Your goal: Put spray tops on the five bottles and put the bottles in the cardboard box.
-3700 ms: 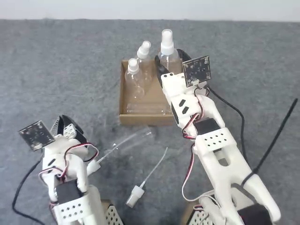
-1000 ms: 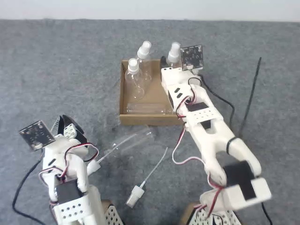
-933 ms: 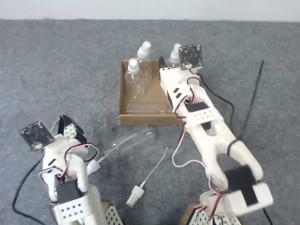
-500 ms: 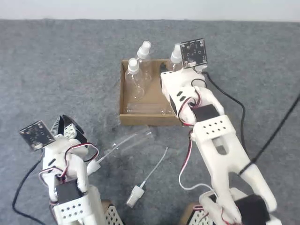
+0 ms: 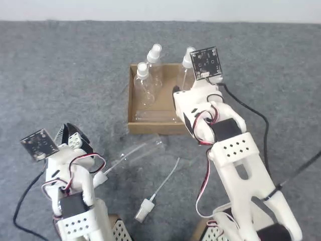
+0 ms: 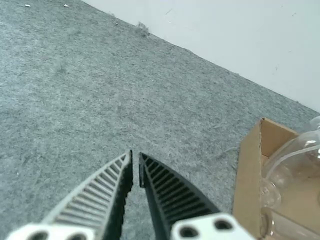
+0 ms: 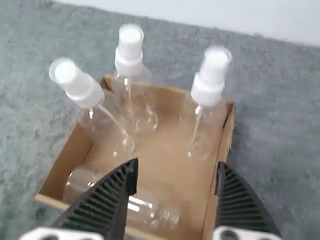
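Note:
The cardboard box (image 5: 131, 103) holds three upright clear bottles with white spray tops (image 5: 143, 80) (image 5: 154, 57) (image 5: 186, 63), and one clear bottle lying along its near wall (image 5: 155, 116). My right gripper (image 7: 176, 167) hangs open above the box (image 7: 70, 155), holding nothing, with the upright bottles (image 7: 95, 110) (image 7: 131, 75) (image 7: 205, 110) beyond its tips. Another bottle (image 5: 145, 149) lies on the carpet in front of the box, with a spray top (image 5: 100, 176) at its near end. A second spray top (image 5: 144, 208) lies loose nearby. My left gripper (image 6: 136, 156) is shut and empty, low over the carpet.
Grey carpet covers the table. In the left wrist view a corner of the box (image 6: 250, 170) and a bottle (image 6: 295, 175) show off to one side. The right arm (image 5: 220, 135) stretches from the front edge to the box. Open carpet lies left of the box.
The right gripper let go of the third bottle in the box's far right corner, where it now stands, and pulled back and up. The left arm stayed still.

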{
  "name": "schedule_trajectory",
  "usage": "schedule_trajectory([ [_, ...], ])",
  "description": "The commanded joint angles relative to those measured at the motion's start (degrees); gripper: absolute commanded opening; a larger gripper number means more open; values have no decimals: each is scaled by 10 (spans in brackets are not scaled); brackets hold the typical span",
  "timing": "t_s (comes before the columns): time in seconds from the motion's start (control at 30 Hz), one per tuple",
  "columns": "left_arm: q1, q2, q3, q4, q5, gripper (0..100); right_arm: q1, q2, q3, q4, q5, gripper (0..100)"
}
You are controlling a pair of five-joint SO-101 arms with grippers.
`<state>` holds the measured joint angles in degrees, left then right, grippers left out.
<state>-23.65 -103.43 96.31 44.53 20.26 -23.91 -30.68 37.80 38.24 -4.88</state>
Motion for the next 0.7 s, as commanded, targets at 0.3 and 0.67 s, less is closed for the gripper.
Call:
schedule_trajectory([
  [0.3, -38, -8, -24, -18, 3, 12, -72, -26, -36, 79, -83, 191],
  [0.67, -93, -8, 2, -89, 3, 12, -102, 5, -47, 89, -113, 191],
])
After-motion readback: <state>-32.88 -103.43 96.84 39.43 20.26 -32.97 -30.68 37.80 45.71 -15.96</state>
